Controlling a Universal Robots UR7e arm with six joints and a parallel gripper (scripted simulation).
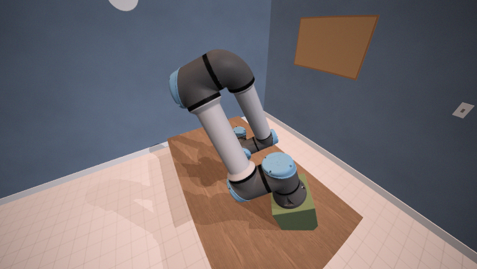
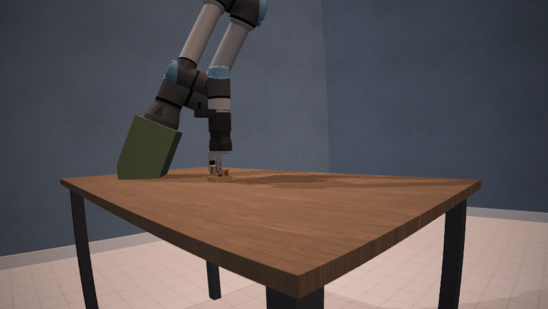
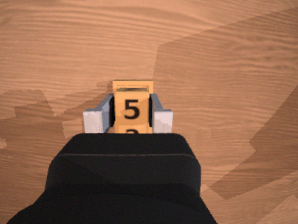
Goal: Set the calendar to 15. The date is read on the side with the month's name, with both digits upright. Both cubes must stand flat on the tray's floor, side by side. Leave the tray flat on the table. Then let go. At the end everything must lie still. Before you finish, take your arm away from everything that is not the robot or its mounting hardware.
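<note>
In the wrist view an orange cube (image 3: 133,106) with a black 5 on its top face sits between my two grey fingers. My gripper (image 3: 132,104) is shut on this cube, a finger pressed against each side. A second digit just below the 5 is mostly hidden by the gripper body. In the exterior view my gripper (image 2: 217,165) reaches straight down onto the small calendar: two orange cubes, showing a 2 (image 2: 211,169) and a 6 (image 2: 226,173) towards that camera; the 6 stands in a low tan tray (image 2: 219,178) on the table, the 2 is held slightly above it. The arm hides the calendar in the top view.
The arm's green base block (image 2: 147,147) stands on the wooden table just left of the calendar and also shows in the top view (image 1: 294,206). The table's near edge (image 2: 268,268) is far from the calendar.
</note>
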